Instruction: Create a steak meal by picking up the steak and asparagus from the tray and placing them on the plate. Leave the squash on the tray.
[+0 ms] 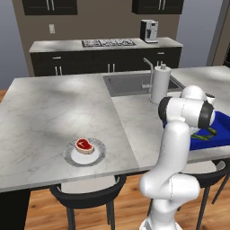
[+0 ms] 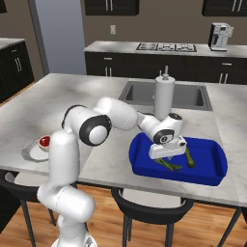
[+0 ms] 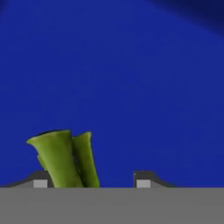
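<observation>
With steak plated, down over asparagus at tray six o'clock; fingers half-closed, hold uncertain; probably needs closing, then lifting.

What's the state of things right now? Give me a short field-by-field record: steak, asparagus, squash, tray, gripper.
steak: already on the plate, on the island counter
asparagus: still in the tray, directly beneath the gripper; stalk ends show between the fingertips in the hand view
squash: lying in the tray, beside the asparagus
tray: blue, at the counter's near edge
gripper: lowered into the tray over the asparagus; a closed grip can't be confirmed
left to do: asparagus to plate
</observation>
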### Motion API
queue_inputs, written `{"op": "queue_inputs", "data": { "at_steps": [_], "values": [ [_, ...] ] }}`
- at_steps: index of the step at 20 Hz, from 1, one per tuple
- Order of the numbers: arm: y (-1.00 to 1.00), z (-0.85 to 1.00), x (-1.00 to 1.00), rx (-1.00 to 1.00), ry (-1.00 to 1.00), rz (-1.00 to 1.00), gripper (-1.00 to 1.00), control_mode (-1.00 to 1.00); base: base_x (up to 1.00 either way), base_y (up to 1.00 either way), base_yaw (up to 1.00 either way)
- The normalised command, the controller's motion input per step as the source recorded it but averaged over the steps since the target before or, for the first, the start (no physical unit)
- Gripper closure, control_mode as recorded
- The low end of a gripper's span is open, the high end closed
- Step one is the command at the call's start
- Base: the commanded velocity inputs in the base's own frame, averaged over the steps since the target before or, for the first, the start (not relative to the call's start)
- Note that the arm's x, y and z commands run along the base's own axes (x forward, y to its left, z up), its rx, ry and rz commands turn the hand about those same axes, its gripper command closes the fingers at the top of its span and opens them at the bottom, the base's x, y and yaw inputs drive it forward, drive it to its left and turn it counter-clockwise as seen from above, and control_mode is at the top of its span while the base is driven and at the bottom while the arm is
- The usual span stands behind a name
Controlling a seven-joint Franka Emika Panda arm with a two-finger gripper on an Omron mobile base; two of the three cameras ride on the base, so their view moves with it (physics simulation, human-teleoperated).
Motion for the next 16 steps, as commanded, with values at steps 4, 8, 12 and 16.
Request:
{"op": "queue_inputs", "data": {
  "at_steps": [4,8,12,16],
  "values": [
    [0.19,-0.46,-0.35,-0.01,0.0,0.0,1.0,-1.0,0.0,0.0,0.0],
    [0.12,-0.13,-0.23,0.0,-0.02,0.0,1.0,-1.0,0.0,0.0,0.0],
    [0.04,0.28,-0.25,0.0,-0.04,0.02,1.0,-1.0,0.0,0.0,0.0],
    [0.1,0.84,-0.3,0.0,-0.1,0.06,1.0,-1.0,0.0,0.0,0.0]
  ]
}}
